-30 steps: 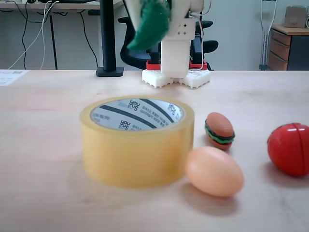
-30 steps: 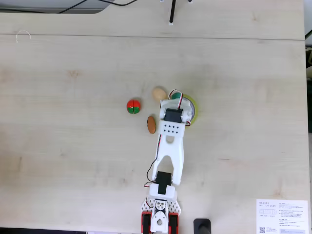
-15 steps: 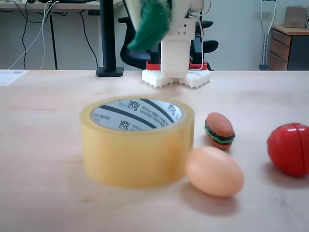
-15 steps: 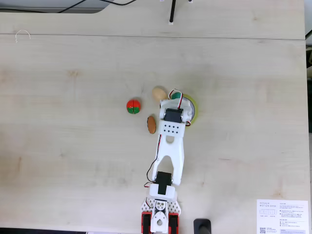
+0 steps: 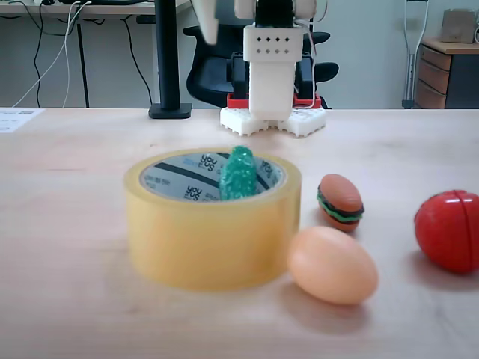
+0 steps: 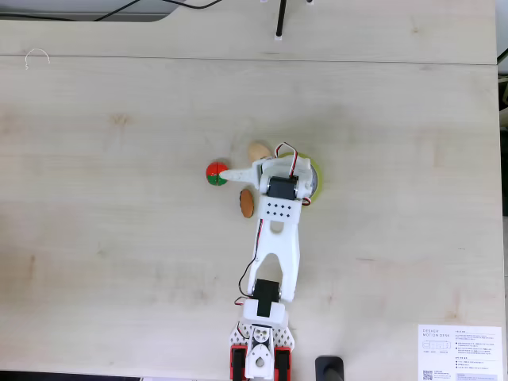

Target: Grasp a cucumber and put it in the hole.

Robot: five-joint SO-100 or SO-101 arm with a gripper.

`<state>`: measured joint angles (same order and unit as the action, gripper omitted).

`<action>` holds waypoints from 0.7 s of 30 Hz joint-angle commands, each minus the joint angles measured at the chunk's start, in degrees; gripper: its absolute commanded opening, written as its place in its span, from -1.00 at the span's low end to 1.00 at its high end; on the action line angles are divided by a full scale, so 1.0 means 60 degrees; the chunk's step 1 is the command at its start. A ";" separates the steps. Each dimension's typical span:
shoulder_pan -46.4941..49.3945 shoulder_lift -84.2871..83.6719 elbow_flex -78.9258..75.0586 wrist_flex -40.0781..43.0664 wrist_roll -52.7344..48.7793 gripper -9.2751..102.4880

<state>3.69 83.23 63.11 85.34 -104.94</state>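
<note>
In a fixed view from table level, the cucumber (image 5: 239,173) stands upright in the hole (image 5: 196,179) of the tape roll (image 5: 212,238), well below the claw (image 5: 224,15), whose white finger (image 5: 206,19) hangs spread and empty above. An egg (image 5: 332,264) touches the roll (a toy burger (image 5: 340,202) sits behind). In a fixed view from above, the claw (image 6: 262,163) is splayed wide over the roll (image 6: 317,176), one finger (image 6: 236,172) reaching toward the red ball (image 6: 216,173)

The jaws, shut on the cucumber (image 5: 238,173) earlier, now stand spread wide; the cucumber sits upright below them in the hole (image 5: 196,178).
</note>
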 commanded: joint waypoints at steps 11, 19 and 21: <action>0.0381 0.0469 -0.0850 0.0190 0.0059 0.10; 0.0996 0.1099 -0.0278 0.0835 0.0000 -0.16; 0.1113 0.1465 0.0176 0.0835 0.0000 -0.18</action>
<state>9.23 83.67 63.54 89.65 -105.03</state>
